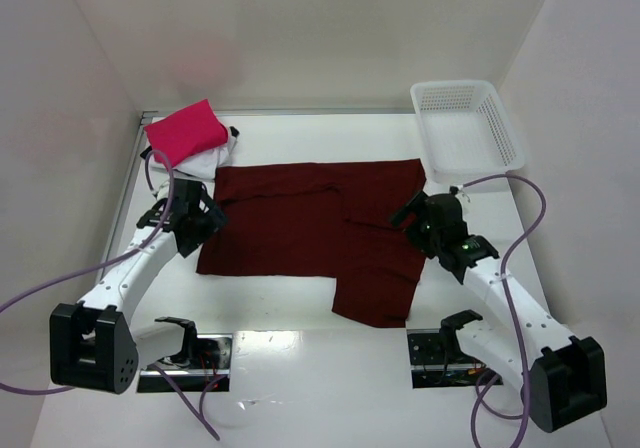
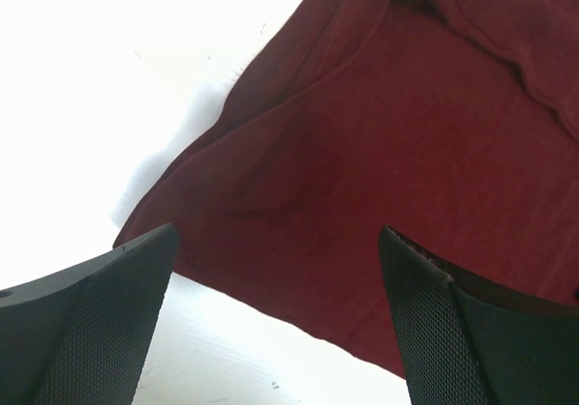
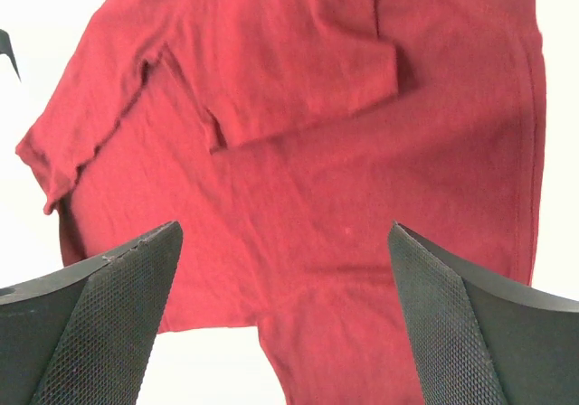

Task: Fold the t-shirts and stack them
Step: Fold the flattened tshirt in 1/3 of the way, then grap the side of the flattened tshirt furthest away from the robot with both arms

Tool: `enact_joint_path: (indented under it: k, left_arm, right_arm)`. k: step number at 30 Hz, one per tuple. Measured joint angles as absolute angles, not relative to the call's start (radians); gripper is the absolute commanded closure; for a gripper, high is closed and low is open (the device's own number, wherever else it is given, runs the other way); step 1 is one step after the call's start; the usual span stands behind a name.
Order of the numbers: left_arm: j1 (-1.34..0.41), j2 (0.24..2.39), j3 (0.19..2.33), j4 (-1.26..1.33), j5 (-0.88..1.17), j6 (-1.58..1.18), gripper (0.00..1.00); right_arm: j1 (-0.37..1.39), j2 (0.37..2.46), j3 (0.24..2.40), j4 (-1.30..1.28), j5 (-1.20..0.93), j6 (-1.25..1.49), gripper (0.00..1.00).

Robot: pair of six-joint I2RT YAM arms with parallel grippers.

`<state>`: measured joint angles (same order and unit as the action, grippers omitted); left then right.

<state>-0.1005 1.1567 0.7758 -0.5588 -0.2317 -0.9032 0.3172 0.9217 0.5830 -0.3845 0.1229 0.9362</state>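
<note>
Right, top view: maroon t-shirt (image 1: 300,233) lies flat mid-bench (image 1: 330,398), one flap sticking out toward 5 o'clock and a sleeve turned in near centre. Fold looks partway done, my read. Pink-red t-shirt (image 1: 185,133) is folded small and lies over the white t-shirt (image 1: 212,160) at 10 o'clock, so that's the stack corner. Mesh basket (image 1: 470,128) sits at 1 o'clock, off the cloth. Left tool (image 1: 200,213) is at the shirt's 9 o'clock edge and right tool (image 1: 405,213) at its 3 o'clock edge, likely flanking for a two-sided fold.

Left wrist: fingers (image 2: 99,315) spread wide with nothing gripped, shirt corner below, bare bench at 7 o'clock.

Right wrist: also wide open and empty, over the shirt, turned-in sleeve at 12 o'clock.
</note>
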Motion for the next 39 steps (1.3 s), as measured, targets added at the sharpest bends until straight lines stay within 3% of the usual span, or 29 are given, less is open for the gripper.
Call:
enact_joint_path:
  k: [12, 18, 24, 29, 35, 39]
  left_arm:
    - [-0.095, 1.171, 0.760, -0.489, -0.219, -0.903, 0.01]
    - [-0.095, 1.181, 0.744, -0.463, -0.203, -0.897, 0.01]
    - [-0.092, 1.181, 0.728, -0.441, -0.200, -0.898, 0.00]
    - [-0.025, 1.150, 0.653, -0.434, -0.170, -0.950, 0.00]
    - [0.008, 1.127, 0.627, -0.433, -0.152, -0.976, 0.00]
    - [0.029, 1.123, 0.623, -0.434, -0.131, -0.991, 0.00]
  right_arm:
    - [0.556, 1.151, 0.566, -0.487, 0.155, 1.007, 0.00]
    - [0.588, 1.167, 0.571, -0.547, 0.178, 1.010, 0.00]
    - [0.637, 1.159, 0.575, -0.568, 0.174, 1.011, 0.06]
    - [0.783, 1.289, 0.624, -0.581, 0.174, 1.033, 0.17]
    - [0.805, 1.343, 0.661, -0.601, 0.182, 1.049, 0.28]
    - [0.805, 1.343, 0.661, -0.612, 0.186, 1.064, 0.51]
